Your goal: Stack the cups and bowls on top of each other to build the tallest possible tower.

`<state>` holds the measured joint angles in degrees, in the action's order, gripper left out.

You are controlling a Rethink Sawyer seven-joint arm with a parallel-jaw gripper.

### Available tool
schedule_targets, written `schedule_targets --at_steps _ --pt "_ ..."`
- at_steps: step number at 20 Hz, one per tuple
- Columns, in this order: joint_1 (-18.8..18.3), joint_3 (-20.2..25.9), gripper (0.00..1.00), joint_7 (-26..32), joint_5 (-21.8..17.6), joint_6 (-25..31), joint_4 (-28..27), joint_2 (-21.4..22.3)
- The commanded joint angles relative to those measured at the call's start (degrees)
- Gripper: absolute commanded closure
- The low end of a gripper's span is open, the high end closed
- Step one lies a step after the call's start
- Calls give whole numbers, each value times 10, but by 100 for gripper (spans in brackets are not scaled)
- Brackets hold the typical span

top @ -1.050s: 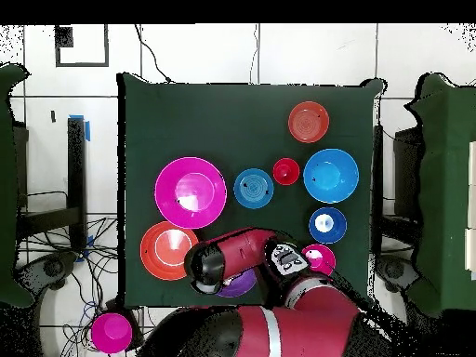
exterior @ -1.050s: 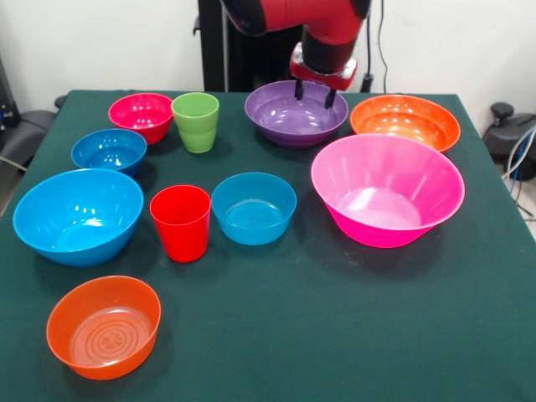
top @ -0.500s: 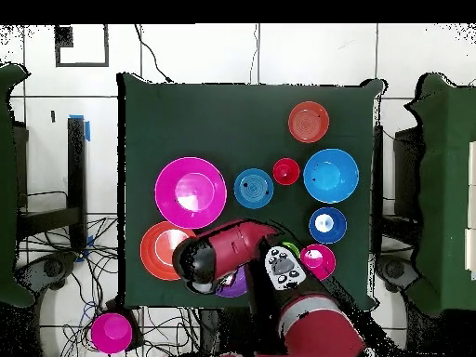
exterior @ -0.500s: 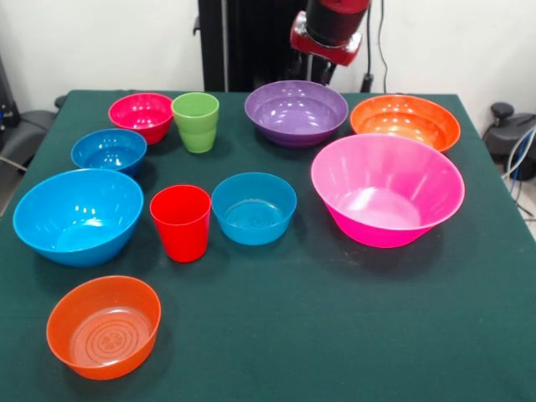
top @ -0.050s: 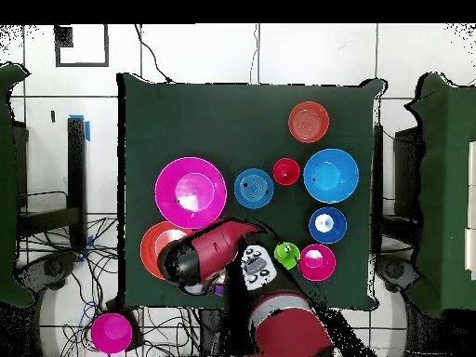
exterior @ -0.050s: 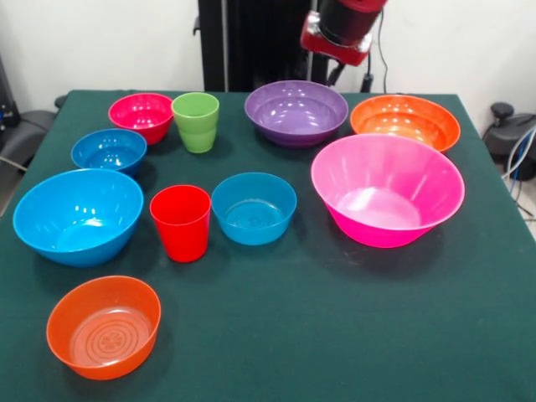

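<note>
- Front view: gripper [exterior @ -0.050s: 333,69] hangs at 12 o'clock, above and behind the purple bowl [exterior @ -0.050s: 296,111]; finger spread cannot be told. All bowls and cups stand singly; pink bowl [exterior @ -0.050s: 387,189] at 3 o'clock. No tower.
- Overhead view: arm [top @ -0.050s: 206,256] hides the purple bowl. Glossy thin plastic is likely light and slippery; pinch a rim wall.

The robot's red and black arm [top @ -0.050s: 209,256] was bent over the near side of its table when seen from above. The thick red part [top @ -0.050s: 279,325] rose from the base, and a red part with a black end [top @ -0.050s: 181,265] reached out to one side. In the front view, only the red and black wrist [exterior @ -0.050s: 343,29] showed at the top edge, hanging high. Its finger tips were too hidden to tell how they stood.
</note>
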<state>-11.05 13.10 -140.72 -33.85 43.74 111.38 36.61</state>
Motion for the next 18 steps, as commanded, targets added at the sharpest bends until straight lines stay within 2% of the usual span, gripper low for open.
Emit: schedule_targets --at_steps 1,9,18 --pt "48 -14 0 -18 -26 32 -84 -57" --pt "100 -41 0 -48 -3 17 -143 -114" --pt "118 -70 0 -42 5 2 -147 -114"
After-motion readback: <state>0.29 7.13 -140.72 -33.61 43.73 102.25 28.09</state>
